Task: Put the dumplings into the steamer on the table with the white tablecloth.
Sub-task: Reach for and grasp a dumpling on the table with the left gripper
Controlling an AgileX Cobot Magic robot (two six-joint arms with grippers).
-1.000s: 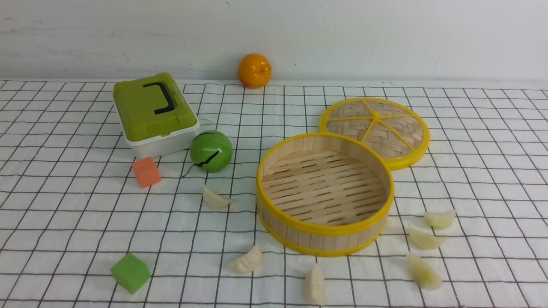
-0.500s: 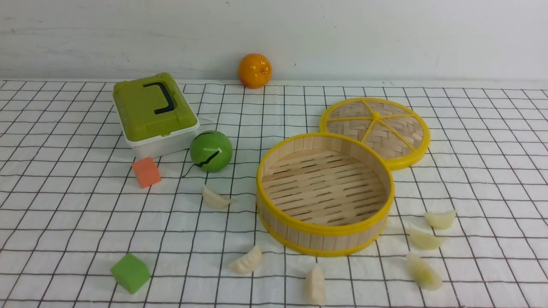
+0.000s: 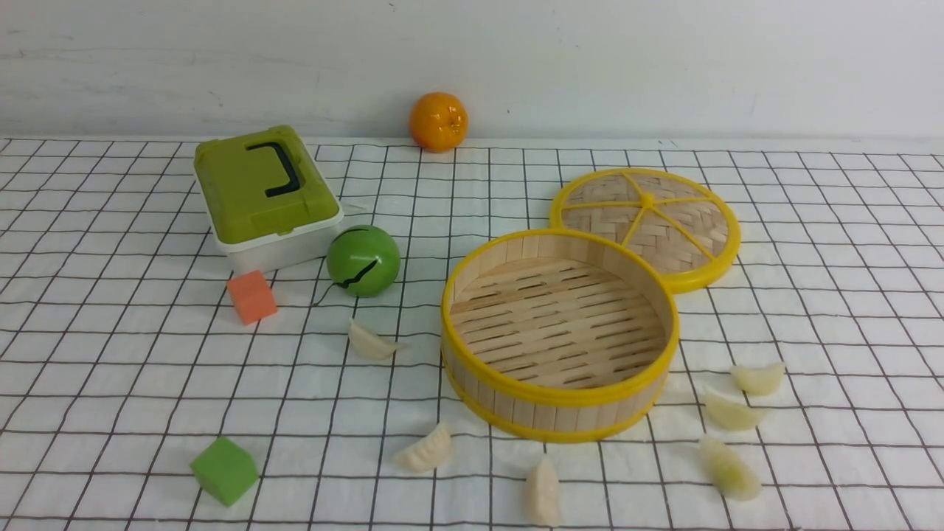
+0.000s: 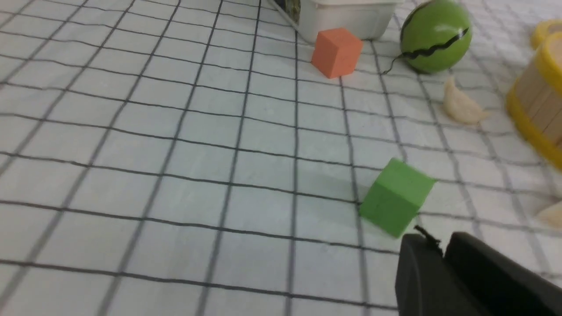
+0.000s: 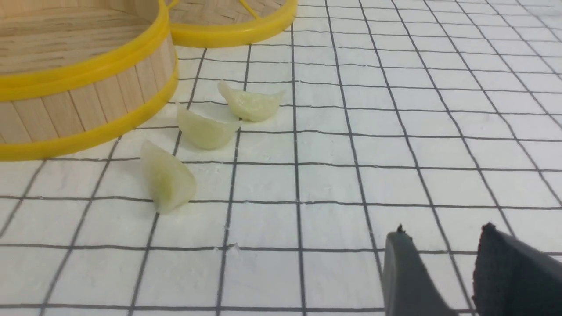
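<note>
Steamer (image 3: pixel 531 417) empty, all 6 dumplings (image 3: pixel 730 413) on the worktop (image 3: pixel 110 354); 3 lie just right of it, nearest the right pincer (image 5: pixel 443 228), half-open and empty; left pincer (image 4: pixel 439 237) nearly closed, empty

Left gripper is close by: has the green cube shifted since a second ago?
No. The green cube stays put: same gap to the orange cube as before.

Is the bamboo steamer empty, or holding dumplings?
Empty: the round yellow-rimmed bamboo steamer shows only its bare slatted floor.
</note>
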